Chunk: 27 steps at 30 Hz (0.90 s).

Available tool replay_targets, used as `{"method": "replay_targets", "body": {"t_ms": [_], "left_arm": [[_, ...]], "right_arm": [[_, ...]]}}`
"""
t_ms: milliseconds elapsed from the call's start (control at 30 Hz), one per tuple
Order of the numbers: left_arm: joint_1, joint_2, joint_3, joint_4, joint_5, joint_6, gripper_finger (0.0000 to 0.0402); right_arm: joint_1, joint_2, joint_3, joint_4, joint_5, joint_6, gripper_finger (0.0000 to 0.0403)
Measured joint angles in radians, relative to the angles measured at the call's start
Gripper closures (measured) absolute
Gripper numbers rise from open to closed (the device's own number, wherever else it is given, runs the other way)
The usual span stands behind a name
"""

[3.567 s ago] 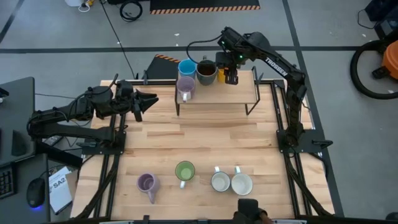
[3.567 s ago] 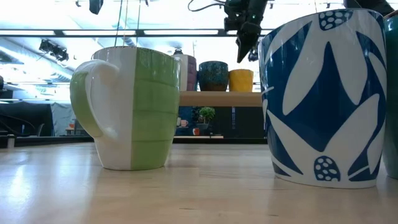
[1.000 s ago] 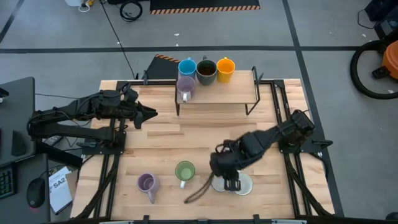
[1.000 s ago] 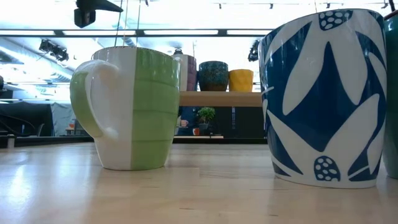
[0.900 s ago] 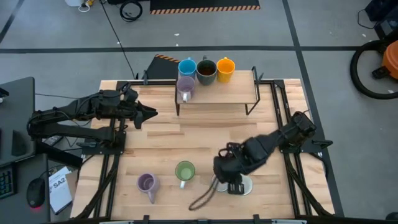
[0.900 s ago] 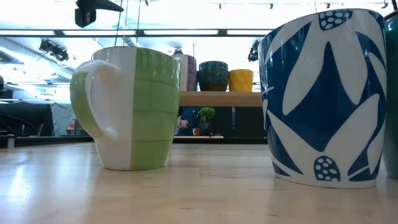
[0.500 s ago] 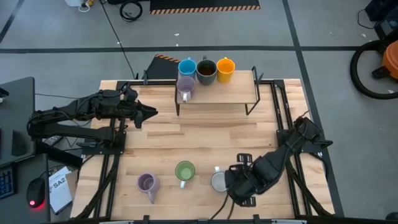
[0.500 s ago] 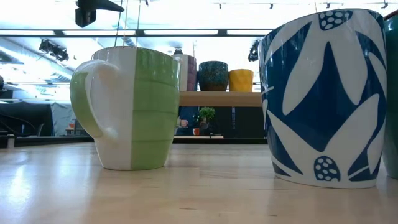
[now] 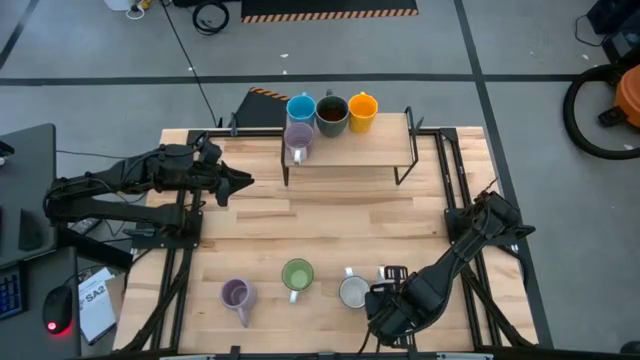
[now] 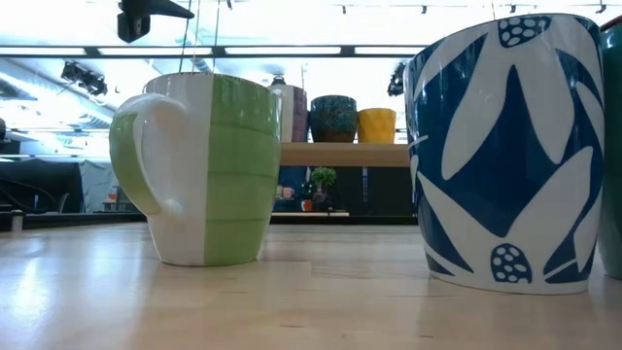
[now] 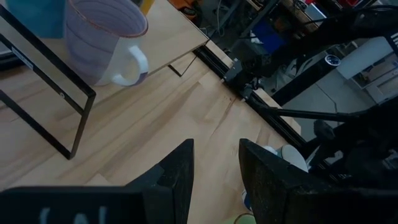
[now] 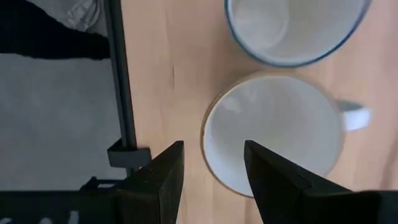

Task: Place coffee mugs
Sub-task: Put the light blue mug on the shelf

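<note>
Four mugs stand on the shelf at the far edge: blue, dark brown, orange and lilac. Near the near edge stand a lilac mug, a green mug, a blue-rimmed white mug and a dark green mug with a white inside. My right gripper hangs open over the dark green mug, with that mug's near wall between its fingers, touching nothing that I can see. My left gripper waits open at the table's left.
The shelf's black wire legs stand on the far part of the table. A black frame rail runs along the near edge just beside the dark green mug. Bare wood lies between the shelf and the near row of mugs.
My right gripper has moved from over the blue-rimmed white mug and the dark green mug toward the table's near edge and slightly right, uncovering the blue-rimmed white mug in the high view. No mug has moved.
</note>
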Motion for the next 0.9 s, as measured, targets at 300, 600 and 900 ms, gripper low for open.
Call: {"method": "replay_targets", "body": {"t_ms": [300,600,900], "left_arm": [[0.000,0.000,0.000,0.000,0.000,0.000,0.0269],[0.000,0.000,0.000,0.000,0.000,0.000,0.0269],[0.000,0.000,0.000,-0.001,0.000,-0.001,0.0269]], "right_arm": [[0.008,0.000,-0.097,0.138,-0.044,0.004,0.0229],[0.010,0.000,-0.209,0.203,-0.063,-0.031,0.0229],[0.010,0.000,-0.317,0.322,-0.071,-0.045,0.0229]]}}
